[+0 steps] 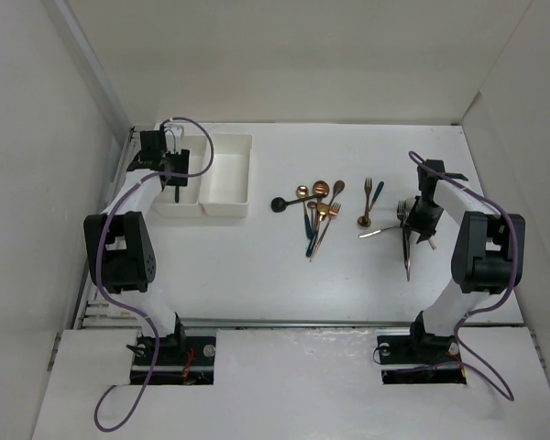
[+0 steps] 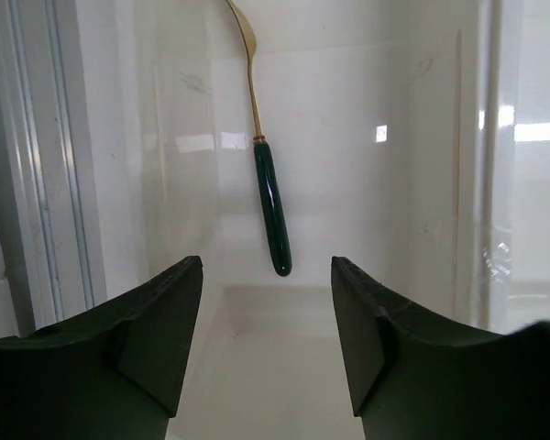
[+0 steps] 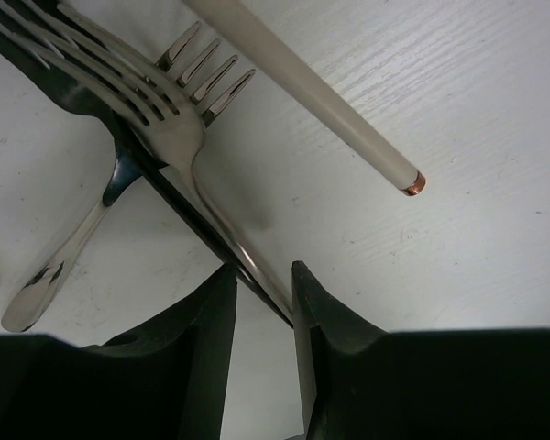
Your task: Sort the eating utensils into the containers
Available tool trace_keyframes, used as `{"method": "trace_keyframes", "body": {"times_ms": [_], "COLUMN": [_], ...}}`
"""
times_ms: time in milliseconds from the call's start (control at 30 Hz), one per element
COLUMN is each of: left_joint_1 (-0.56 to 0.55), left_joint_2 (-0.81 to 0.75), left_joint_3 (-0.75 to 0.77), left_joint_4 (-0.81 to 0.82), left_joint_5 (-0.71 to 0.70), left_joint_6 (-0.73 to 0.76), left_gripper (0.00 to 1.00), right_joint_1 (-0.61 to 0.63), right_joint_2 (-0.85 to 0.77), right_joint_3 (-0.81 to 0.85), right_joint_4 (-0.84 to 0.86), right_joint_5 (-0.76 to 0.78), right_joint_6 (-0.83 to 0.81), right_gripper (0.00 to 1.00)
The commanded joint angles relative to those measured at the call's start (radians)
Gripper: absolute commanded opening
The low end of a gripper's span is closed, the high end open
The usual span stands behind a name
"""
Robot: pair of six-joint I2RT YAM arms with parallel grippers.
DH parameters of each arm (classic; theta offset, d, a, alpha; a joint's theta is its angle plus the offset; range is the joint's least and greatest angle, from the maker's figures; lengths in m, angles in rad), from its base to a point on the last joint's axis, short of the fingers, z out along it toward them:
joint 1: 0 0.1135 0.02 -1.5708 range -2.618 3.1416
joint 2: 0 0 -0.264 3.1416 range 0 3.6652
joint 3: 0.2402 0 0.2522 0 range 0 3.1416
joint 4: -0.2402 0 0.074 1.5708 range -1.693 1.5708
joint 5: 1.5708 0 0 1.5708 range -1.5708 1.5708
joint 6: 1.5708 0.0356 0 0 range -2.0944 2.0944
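Our left gripper point(image 2: 266, 275) hangs spread and empty over the tray point(image 1: 179, 213), where a teal utensil point(image 2: 273, 215) lies. Our right gripper point(image 3: 264, 275) straddles two forks point(image 3: 179, 137) on the table point(image 1: 257, 275); we cannot tell if it pinches. We judge them light, stiff and slick, best taken mid-handle.

Inside the left tray point(image 2: 376, 275), the teal-handled utensil point(image 2: 273, 215) is cut off at its head by the top edge. Right of that tray, the handles of 1 silver fork point(image 3: 179, 136) and 1 black utensil point(image 3: 158, 176) are hidden between the right gripper point(image 3: 264, 270) fingers; a grip cannot be confirmed.
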Motion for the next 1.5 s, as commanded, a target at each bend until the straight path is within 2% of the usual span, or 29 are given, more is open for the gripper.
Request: {"method": "trace_keyframes", "body": {"times_ms": [0,200,467,500,633,733,900,967,1000,1067,1100,1133,1233,1267,1300,1333,1367,1467], "left_joint_1": [-0.007,-0.067,-0.076,-0.086,-0.096,-0.106,-0.125,-0.136,-0.145,-0.157,-0.171,-0.171,-0.212,-0.232,-0.232,-0.25,-0.26,-0.29], "left_joint_2": [-0.013,-0.004,-0.004,-0.004,-0.013,-0.013,-0.003,-0.002,-0.002,0.008,0.008,0.008,0.008,0.008,0.008,0.008,0.008,0.008], "left_joint_3": [0.137,0.238,0.303,0.303,0.314,0.337,0.378,0.403,0.418,0.435,0.45,0.45,0.473,0.485,0.485,0.495,0.495,0.486], "left_joint_4": [-0.044,-0.1,-0.132,-0.141,-0.167,-0.21,-0.265,-0.297,-0.311,-0.342,-0.371,-0.382,-0.409,-0.42,-0.42,-0.42,-0.42,-0.39], "left_joint_5": [-0.004,-0.093,-0.093,-0.093,-0.03,0.019,0.227,0.309,0.411,0.519,0.63,0.681,0.859,0.936,0.936,0.999,1.024,1.065], "left_joint_6": [-0.063,-0.037,-0.018,-0.018,-0.018,-0.018,-0.009,0.009,0.021,0.049,0.082,0.096,0.126,0.142,0.143,0.155,0.155,0.137], "left_gripper": [0.56,0.57,0.57,0.57,0.57,0.57,0.56,0.56,0.56,0.61,0.67,0.76,0.84,1.0,1.0,1.0,1.0,1.0], "right_joint_1": [-0.014,-0.014,-0.025,-0.025,-0.025,-0.025,-0.025,0.001,0.051,0.125,0.169,0.259,0.392,0.472,0.511,0.548,0.609,0.669], "right_joint_2": [0.008,0.055,0.103,0.122,0.14,0.079,-0.046,-0.126,-0.151,-0.2,-0.2,-0.2,-0.134,-0.069,-0.03,0.01,0.051,0.203], "right_joint_3": [0.02,0.0,-0.011,0.001,0.011,0.011,0.115,0.204,0.271,0.342,0.374,0.436,0.524,0.594,0.638,0.682,0.784,0.947], "right_joint_4": [0.015,0.08,0.139,0.139,0.139,0.114,0.0,-0.04,-0.04,-0.016,0.003,0.027,0.159,0.222,0.251,0.274,0.291,0.311], "right_joint_5": [0.023,-0.032,-0.056,-0.056,-0.047,-0.012,0.107,0.147,0.19,0.227,0.237,0.237,0.172,0.159,0.148,0.134,0.099,-0.033], "right_joint_6": [-0.019,-0.039,-0.049,-0.049,-0.049,-0.039,-0.026,0.002,0.002,0.014,0.023,0.042,0.08,0.089,0.09,0.09,0.09,0.09], "right_gripper": [0.36,0.35,0.35,0.32,0.0,0.0,0.0,0.0,0.0,0.0,0.0,0.0,0.0,0.0,0.0,0.0,0.0,0.0]}}
